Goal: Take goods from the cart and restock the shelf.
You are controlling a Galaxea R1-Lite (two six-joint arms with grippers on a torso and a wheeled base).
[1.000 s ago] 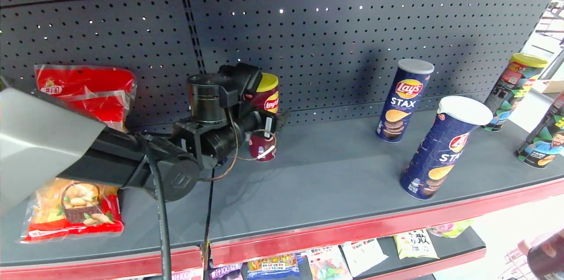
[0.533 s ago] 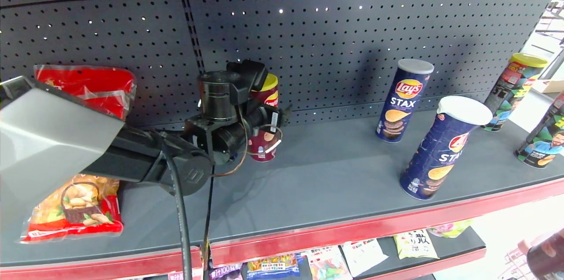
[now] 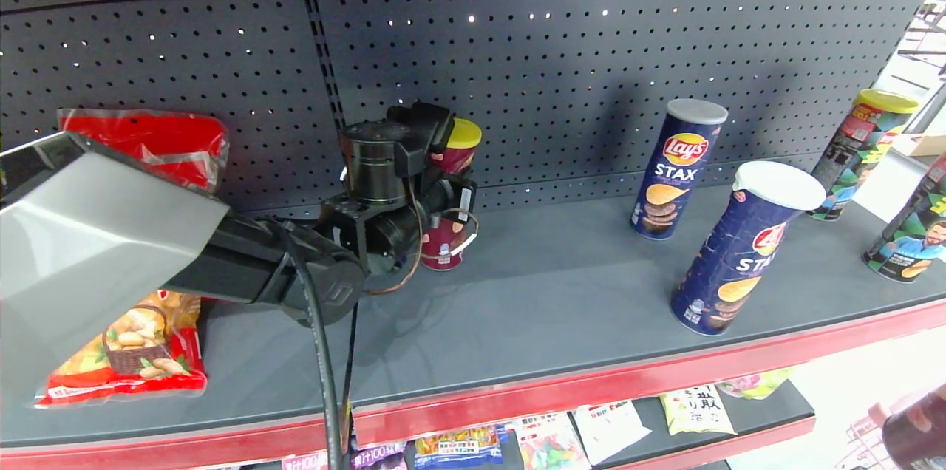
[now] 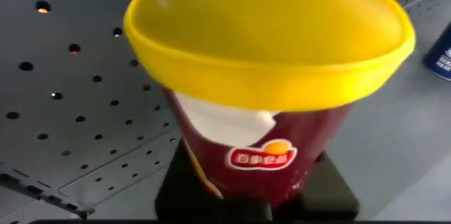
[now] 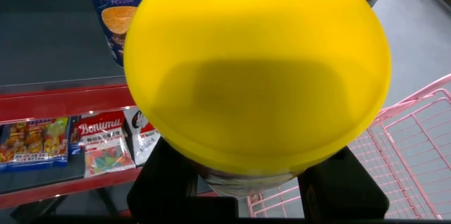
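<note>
Left gripper (image 3: 446,213) fingers clamp chip can (image 4: 262,155) mid-body, centre-left; right gripper (image 5: 257,185) fingers clamp second can (image 5: 257,69); likely light, stiff, crushable.

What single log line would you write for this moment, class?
left gripper: shut on maroon can | place: shelf back, by pegboard | right gripper: shut on second can, near pink cart

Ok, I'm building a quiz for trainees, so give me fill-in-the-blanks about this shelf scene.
The left gripper is shut on a red can with a ____ lid.
The rear blue can stands on the shelf to the red can's ____.
The right gripper holds a second can by a ____ cart.
Missing: yellow; right; pink.
</note>
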